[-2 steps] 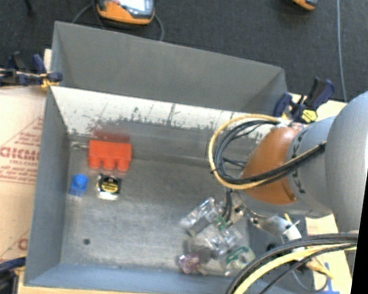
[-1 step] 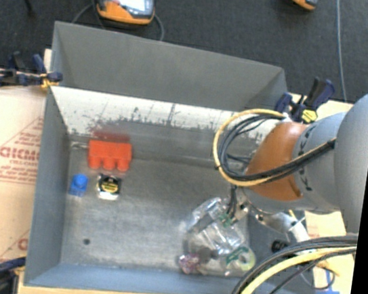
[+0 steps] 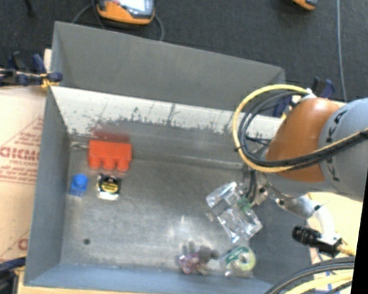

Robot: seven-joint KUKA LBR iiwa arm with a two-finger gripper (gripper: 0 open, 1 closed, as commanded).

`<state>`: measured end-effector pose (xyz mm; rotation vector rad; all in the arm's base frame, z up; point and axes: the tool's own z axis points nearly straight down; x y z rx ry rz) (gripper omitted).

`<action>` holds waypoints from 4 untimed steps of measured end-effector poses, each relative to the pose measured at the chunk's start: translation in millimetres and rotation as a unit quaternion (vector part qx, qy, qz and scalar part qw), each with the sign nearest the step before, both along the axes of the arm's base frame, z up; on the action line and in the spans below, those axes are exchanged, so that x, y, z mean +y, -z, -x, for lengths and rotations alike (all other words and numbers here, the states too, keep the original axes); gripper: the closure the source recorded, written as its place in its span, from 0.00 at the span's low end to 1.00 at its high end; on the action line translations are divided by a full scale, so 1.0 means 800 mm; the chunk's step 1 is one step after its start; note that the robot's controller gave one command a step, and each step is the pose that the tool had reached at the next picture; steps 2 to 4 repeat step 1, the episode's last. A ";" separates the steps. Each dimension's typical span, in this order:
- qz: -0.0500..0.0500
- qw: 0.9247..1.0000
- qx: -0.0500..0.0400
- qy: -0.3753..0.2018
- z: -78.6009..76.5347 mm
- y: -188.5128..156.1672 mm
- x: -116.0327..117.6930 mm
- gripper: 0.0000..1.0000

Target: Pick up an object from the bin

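Note:
My gripper point(image 3: 232, 212), with clear plastic fingers, hangs over the right part of the bin floor; the fingers stand apart and nothing is between them. Just below it, near the bin's front wall, lie a small green and white ring-shaped thing point(image 3: 240, 260) and a small purple and grey lumpy thing point(image 3: 193, 260). Neither touches the gripper.
At the left of the bin lie an orange-red block point(image 3: 109, 153), a small blue cube point(image 3: 79, 184) and a little black and yellow tape measure point(image 3: 107, 186). The arm with its orange cover and looped cables overhangs the bin's right side.

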<state>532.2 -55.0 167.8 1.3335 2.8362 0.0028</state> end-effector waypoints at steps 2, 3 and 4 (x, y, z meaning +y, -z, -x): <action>0.000 1.000 0.002 -0.004 -0.001 -0.040 -0.001 1.00; 0.000 1.000 0.002 -0.004 -0.001 -0.040 -0.001 1.00; 0.000 1.000 0.002 -0.004 -0.001 -0.040 -0.001 1.00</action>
